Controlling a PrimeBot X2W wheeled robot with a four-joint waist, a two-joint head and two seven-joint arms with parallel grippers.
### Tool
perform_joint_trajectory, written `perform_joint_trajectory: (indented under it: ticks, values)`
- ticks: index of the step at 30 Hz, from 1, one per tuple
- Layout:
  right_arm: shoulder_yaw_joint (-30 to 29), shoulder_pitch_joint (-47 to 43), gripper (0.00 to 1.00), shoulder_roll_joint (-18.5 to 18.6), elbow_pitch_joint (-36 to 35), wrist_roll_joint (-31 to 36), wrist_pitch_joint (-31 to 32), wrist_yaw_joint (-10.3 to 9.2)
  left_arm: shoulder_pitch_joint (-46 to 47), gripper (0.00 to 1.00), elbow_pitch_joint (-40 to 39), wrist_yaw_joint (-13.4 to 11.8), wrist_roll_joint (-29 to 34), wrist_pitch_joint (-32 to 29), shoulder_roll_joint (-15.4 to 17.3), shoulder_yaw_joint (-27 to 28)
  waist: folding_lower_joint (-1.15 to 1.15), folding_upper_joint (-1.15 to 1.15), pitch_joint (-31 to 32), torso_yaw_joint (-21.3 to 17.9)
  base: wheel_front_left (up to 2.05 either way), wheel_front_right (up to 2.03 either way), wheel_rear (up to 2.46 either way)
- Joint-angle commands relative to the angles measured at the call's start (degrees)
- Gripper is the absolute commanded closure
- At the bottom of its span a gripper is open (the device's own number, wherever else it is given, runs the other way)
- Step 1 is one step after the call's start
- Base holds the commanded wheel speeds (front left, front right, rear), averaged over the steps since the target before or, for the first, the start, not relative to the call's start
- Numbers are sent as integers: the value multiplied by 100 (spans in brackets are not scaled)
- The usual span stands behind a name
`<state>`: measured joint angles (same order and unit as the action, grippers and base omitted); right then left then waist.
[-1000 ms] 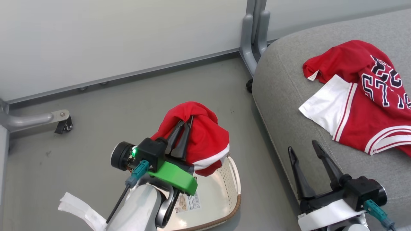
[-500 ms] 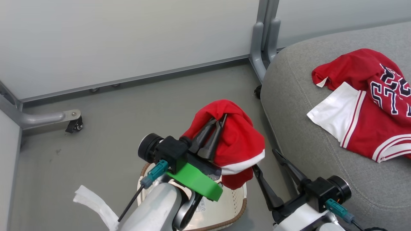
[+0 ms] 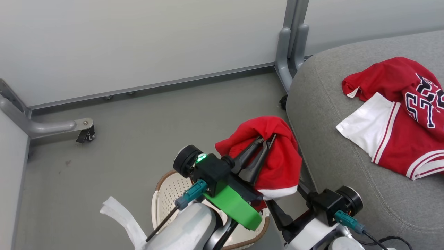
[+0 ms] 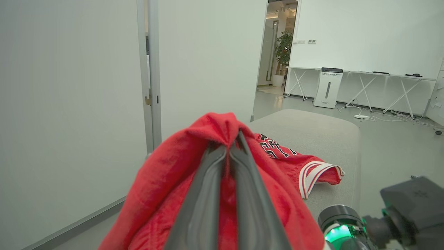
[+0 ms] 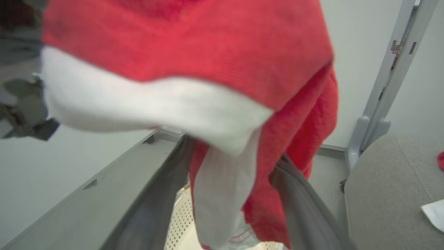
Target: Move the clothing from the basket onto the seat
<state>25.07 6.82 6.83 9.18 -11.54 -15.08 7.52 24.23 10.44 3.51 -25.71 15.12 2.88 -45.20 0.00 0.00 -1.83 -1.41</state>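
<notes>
Left arm [image 3: 189,227] slants toward the seat [image 3: 326,139], left jaws clamped on red garment [image 3: 281,156]; right jaws gape below.

Smooth grey floor [image 3: 145,118] carries cream perforated plastic basket with brown rim [image 3: 166,194] and castored grey metal partition foot [image 3: 59,126]; near basket, large grey fabric sofa cushion [image 3: 329,146] bears crumpled red lettered jersey with white panel [image 3: 385,78]

Left claw [image 3: 267,138] pinched closed and raised; right claw [image 5: 234,149] spread wide below.
</notes>
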Motion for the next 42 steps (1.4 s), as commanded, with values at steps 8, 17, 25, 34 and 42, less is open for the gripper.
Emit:
perform_joint_trajectory:
  ticks: [8,17,25,34,42]
  values:
    - [261,90,100,103,83,-279,-14,-6,129,100,212,-109,-83,4,2,-38,0,0,-63,-10,0,0,0]
    - [162,18,100,105,9,-372,-14,-6,149,100,333,-150,-100,4,2,-21,0,0,-91,-23,0,0,0]
    - [105,-22,100,109,-37,-325,-14,-6,135,0,441,-183,7,3,3,42,0,0,-77,-14,0,0,0]
    - [36,-62,100,113,-76,-272,-14,-6,64,0,484,-171,52,3,3,149,0,0,-57,23,0,0,0]
    - [-173,-156,100,119,-165,-249,-14,-6,-108,0,536,-148,268,3,3,305,0,0,-56,-1,0,0,0]
